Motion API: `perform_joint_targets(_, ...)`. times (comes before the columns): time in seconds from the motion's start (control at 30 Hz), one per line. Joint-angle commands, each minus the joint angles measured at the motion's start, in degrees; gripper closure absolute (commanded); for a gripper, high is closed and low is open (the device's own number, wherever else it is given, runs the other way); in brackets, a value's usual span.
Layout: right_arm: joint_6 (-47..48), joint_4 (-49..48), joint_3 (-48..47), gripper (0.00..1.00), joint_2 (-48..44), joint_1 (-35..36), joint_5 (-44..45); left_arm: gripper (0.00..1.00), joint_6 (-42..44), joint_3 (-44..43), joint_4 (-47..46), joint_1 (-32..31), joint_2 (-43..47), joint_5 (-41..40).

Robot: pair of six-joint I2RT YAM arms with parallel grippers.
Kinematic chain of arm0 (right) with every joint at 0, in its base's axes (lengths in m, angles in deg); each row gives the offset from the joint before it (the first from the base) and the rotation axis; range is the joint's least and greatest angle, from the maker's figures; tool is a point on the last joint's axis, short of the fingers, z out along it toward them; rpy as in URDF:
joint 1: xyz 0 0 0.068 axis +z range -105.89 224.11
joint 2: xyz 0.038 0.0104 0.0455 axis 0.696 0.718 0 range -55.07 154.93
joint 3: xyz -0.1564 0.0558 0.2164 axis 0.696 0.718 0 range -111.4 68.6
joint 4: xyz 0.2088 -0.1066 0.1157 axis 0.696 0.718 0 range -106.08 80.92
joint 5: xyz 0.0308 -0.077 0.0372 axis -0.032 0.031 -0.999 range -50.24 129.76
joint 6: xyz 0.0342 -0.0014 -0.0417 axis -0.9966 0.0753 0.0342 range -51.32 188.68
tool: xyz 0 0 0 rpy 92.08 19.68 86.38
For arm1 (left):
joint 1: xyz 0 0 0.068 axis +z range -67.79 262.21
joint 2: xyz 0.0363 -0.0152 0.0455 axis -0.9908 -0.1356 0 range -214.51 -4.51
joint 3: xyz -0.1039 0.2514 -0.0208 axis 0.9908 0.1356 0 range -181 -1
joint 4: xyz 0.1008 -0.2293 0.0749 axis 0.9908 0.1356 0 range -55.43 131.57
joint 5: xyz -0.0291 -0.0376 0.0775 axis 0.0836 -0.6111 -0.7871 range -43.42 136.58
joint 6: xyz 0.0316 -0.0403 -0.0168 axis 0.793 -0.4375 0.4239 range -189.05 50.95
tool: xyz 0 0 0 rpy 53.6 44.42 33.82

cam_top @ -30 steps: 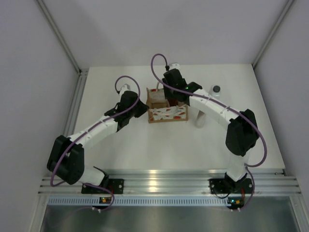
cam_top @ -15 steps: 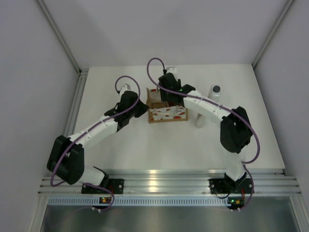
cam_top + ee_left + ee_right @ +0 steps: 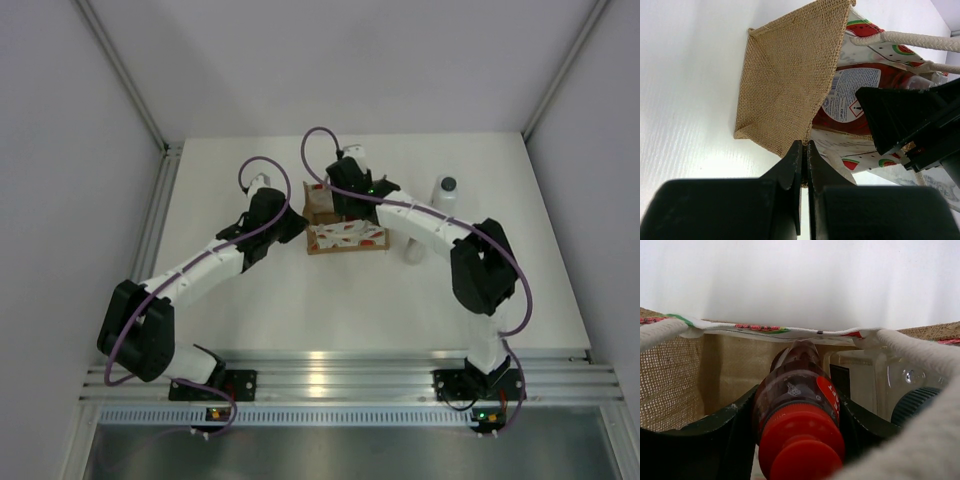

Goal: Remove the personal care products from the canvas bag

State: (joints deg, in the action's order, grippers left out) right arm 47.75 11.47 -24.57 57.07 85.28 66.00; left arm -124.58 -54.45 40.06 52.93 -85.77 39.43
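Two bottles stand out on the counter: the white bottle with dark cap and the clear tapered bottle, both well to the right of the right jaws. Two more sit in the canvas bag. The red bottle lies directly between the right jaws. The pale squarish bottle with its grey cap is just to their right.

The right jaws straddle the red bottle close against both its sides. I cannot tell whether they are pinching it yet. The left jaws are closed on the burlap side panel of the bag, nipping the fabric edge between them.

The step in hand looks like drawing the red bottle out. To do it well:
- Grip the body below the red cap, not the cap itself.
- Lift straight along the bottle's axis.
- Pass between the white rope handles, which run on either side of the right jaws and could snag.
- Hold the bag down with the left jaws, as the soft walls may rise with the bottle.
- Watch the pale squarish bottle, which sits near enough to be dragged or tipped.

The counter is smooth, white and faintly glossy, so the light bag would slide easily if not held. Plain pale grey walls close in the far and lateral sides. An aluminium rail runs along the near edge by the arm bases.
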Motion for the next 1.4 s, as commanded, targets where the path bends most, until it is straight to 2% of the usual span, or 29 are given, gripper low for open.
perform_joint_targets(0.0,1.67,-5.39,1.67,0.92,-4.64,1.37,-0.83,1.0,1.3,0.72,0.74,0.27,0.92,-2.6)
perform_joint_targets(0.07,3.34,-6.89,2.54,1.0,-6.66,1.98,-1.72,1.0,1.3,0.72,0.74,0.27,0.92,-2.68)
perform_joint_targets(0.4,6.6,-11.12,6.51,1.0,-17.82,3.22,-6.37,1.0,0.95,0.8,0.74,0.36,1.36,-3.12)
perform_joint_targets(0.63,9.85,-12.26,6.51,1.0,-21.87,3.3,-8.04,1.0,0.68,0.89,0.74,0.27,1.1,-2.77)
perform_joint_targets(0.97,11.52,-5.07,3.17,1.0,-31.8,1.81,-5.5,1.0,0.86,1.07,1.36,0.27,1.89,-3.57)
perform_joint_targets(1.17,12.14,0.48,0.62,1.0,-38.29,-3.36,-3.39,1.0,0.51,0.89,1.36,0.27,1.97,-2.86)
perform_joint_targets(1.37,10.47,3.74,5.69,1.0,-44.71,-16.7,-4.44,1.0,0.68,0.63,1.36,0.27,2.15,-2.6)
